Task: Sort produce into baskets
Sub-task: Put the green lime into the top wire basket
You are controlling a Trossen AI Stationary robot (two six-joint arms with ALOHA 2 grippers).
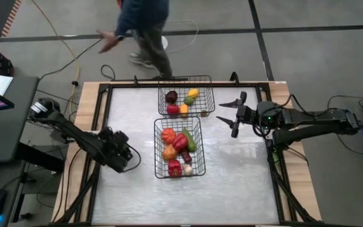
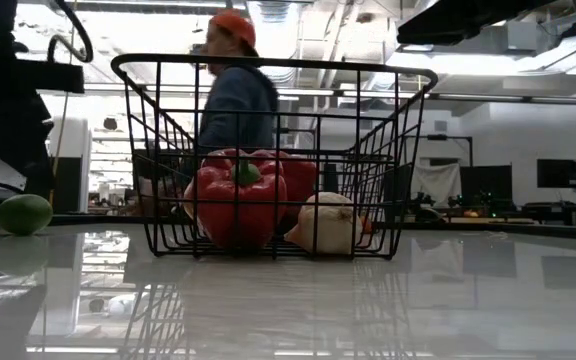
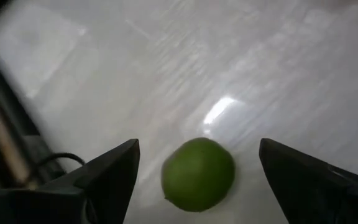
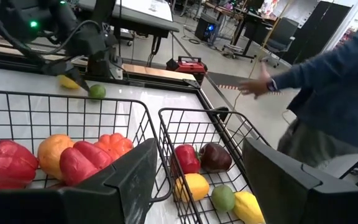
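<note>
I'm holding the left gripper [image 3: 197,177] spread wide, a green lime [image 3: 198,174] sitting untouched between its fingers [image 3: 114,171]; right gripper [image 1: 233,115] is hanging released.

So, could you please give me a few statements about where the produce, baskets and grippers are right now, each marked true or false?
1. The left gripper is open over a green lime on the table. True.
2. The right gripper holds a red pepper. False: it is open and empty, beside the baskets.
3. Both baskets hold produce. True: the near basket and the far basket each hold several pieces.
4. The whitish garlic lies outside the baskets. False: it sits in the near basket beside a red pepper.
5. No person is visible. False: a person stands beyond the table.
</note>
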